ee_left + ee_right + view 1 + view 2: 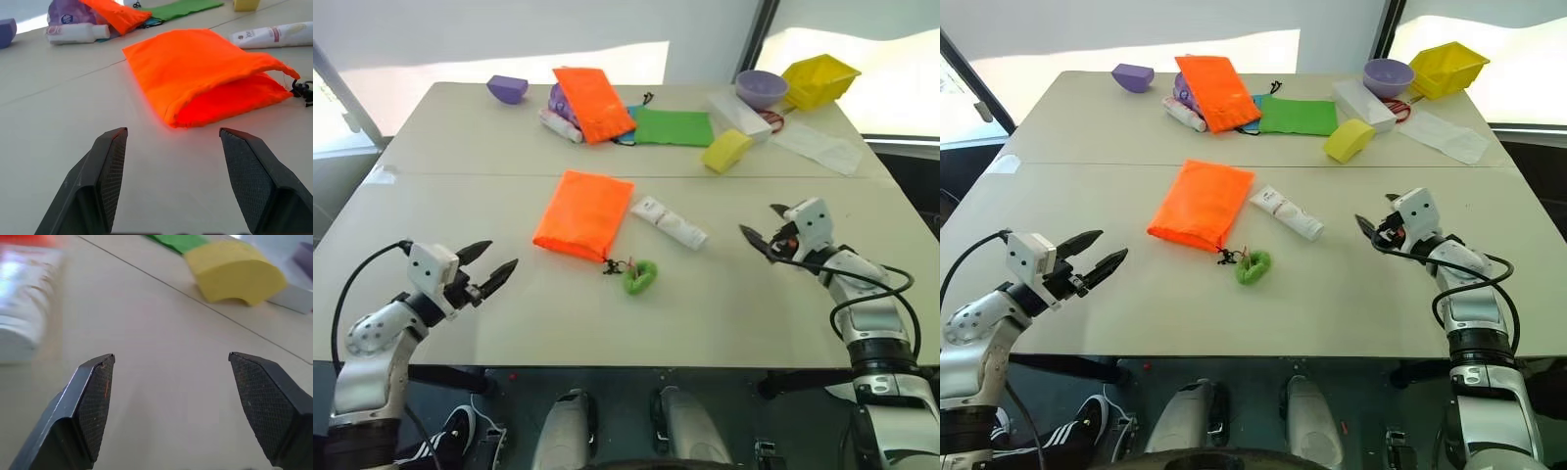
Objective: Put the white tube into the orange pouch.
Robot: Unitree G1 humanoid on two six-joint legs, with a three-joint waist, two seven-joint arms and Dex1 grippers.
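The beige counter point(509, 323) carries everything. Near its middle lies the orange pouch point(583, 213), flat, its mouth toward the robot; its dark cord ends at a lime-green ring point(640, 277) just beside its near corner. What the pouch holds cannot be told. The white tube point(669, 222) lies on the counter just beside the pouch's right edge, outside it.

At the far end, a yellow bin point(819, 79) sits tilted next to a purple bowl point(762, 88); their insides cannot be made out. A second orange pouch point(592, 101) and a green pouch point(673, 127) lie there too, with a yellow sponge point(726, 150) nearer.

The left claw point(487, 265) hovers spread and empty, well apart from the pouch. The right claw point(766, 227) is spread too, empty, right of the tube.
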